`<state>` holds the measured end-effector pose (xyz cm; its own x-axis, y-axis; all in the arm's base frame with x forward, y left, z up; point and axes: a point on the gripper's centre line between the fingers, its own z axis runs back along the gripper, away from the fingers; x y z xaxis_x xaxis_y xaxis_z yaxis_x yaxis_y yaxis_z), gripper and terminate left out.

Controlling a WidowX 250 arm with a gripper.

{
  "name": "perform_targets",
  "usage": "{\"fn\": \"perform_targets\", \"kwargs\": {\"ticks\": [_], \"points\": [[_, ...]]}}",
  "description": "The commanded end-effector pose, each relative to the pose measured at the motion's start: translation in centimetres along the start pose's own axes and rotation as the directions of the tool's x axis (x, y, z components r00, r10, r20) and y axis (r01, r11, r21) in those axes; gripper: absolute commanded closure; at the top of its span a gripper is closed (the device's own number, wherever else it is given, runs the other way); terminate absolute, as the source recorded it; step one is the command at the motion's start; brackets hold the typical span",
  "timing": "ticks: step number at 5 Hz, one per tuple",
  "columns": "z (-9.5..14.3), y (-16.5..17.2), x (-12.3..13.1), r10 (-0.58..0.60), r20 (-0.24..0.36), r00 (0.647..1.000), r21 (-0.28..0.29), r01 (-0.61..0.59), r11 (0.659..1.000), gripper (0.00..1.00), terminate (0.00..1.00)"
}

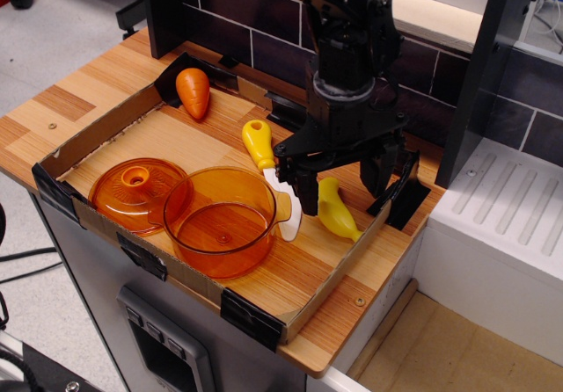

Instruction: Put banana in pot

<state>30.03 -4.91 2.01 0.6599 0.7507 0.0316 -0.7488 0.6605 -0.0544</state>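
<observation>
**Q:** Banana [335,212], whereabouts on the bench [53,115]?

**A:** It lies flat in the shallow cardboard tray [97,128], close to the tray's right wall and so towards the right edge of the bench. Its pointed tip aims at the tray's right wall, and its upper end is partly hidden behind the gripper [344,177].

**Q:** And the gripper itself?

**A:** It hangs straight down from the black arm, directly over the upper end of the banana. The two black fingers [307,184] stand apart, one on either side of the fruit: the left one sits between the banana and the toy knife [272,174], the other towards the tray's right wall. They are not closed on anything. Whether the tips touch the tray floor, I cannot tell.

**Q:** Where is the pot [223,220]?

**A:** Near the front edge, about midway along the tray, upright and with nothing inside. Its small side tab points at the knife's white blade, which is just beside it. The banana is near the pot, with the blade between them.

**Q:** Anything else in the tray?

**A:** An orange lid [137,192] with a knob, overlapped by the pot's left rim, and a toy carrot [193,91] at the back left corner, well apart from the banana.
</observation>
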Motion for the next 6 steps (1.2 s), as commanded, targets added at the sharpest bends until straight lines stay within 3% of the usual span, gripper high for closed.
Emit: {"fn": "perform_targets", "kwargs": {"ticks": [1,2,3,5,6], "points": [[-0.2,-1.1,0.0,0.003,0.024,1.0,-0.008,-0.003,1.0,0.0,0.0],[-0.8,-1.1,-0.1,0.009,0.032,0.999,0.003,-0.01,1.0,0.0,0.0],[-0.9,-1.3,0.1,0.018,0.034,0.999,-0.007,-0.018,1.0,1.0,0.0],[1.1,-2.1,1.0,0.054,0.039,0.998,-0.049,-0.052,0.997,1.0,0.0],[4.2,-2.7,1.9,0.092,0.03,0.995,-0.089,-0.089,0.992,1.0,0.0]]}}
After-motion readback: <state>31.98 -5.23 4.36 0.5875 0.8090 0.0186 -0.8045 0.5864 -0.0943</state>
